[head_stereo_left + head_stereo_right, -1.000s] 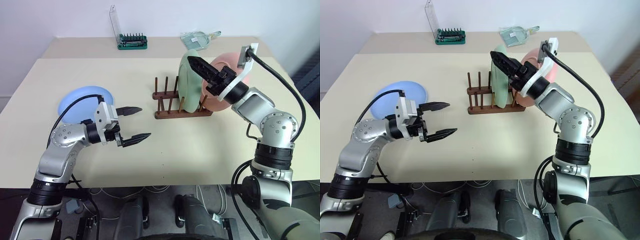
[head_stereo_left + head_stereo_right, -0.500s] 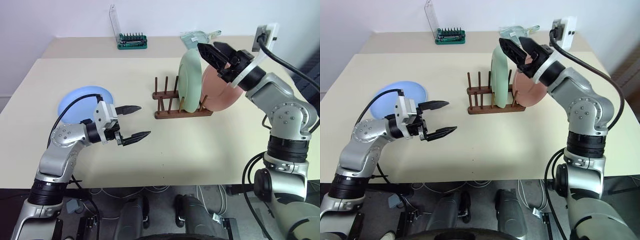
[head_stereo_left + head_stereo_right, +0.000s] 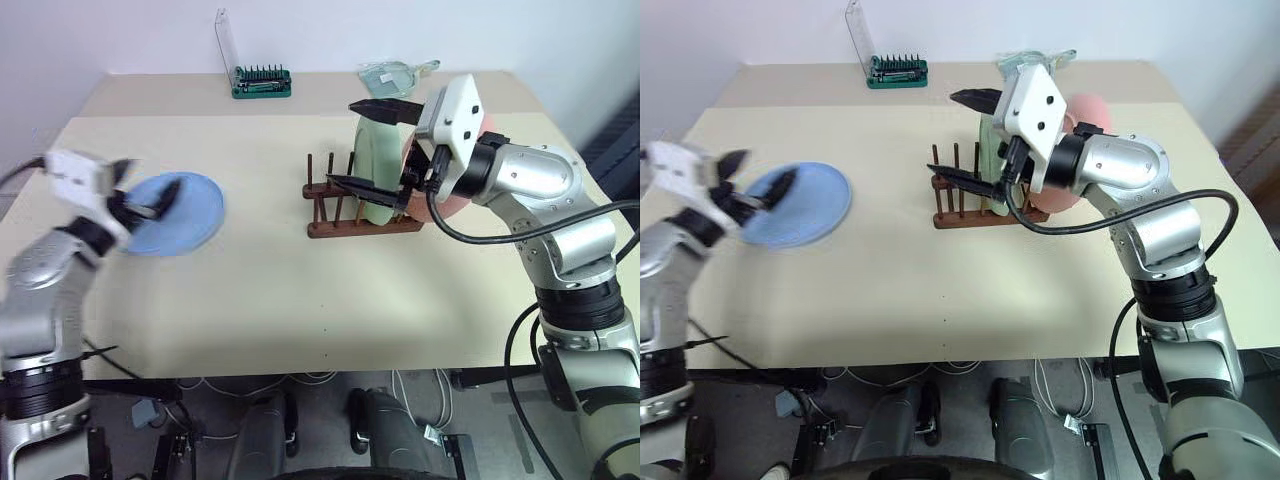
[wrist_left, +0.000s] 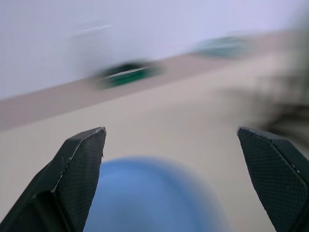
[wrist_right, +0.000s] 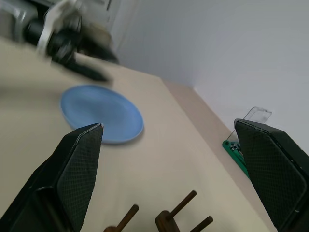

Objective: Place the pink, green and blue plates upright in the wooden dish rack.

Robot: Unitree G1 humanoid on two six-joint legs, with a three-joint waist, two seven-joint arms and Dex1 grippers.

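Blue plate flat on table, wide-open left claw well above it

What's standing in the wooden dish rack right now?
The wooden dish rack holds the green plate upright, with the pink plate behind it, largely covered by the right arm, so its seating can't be confirmed. The blue plate lies flat on the table.

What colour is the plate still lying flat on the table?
Light blue. The plate shows best in the right eye view, lying flat on the table.
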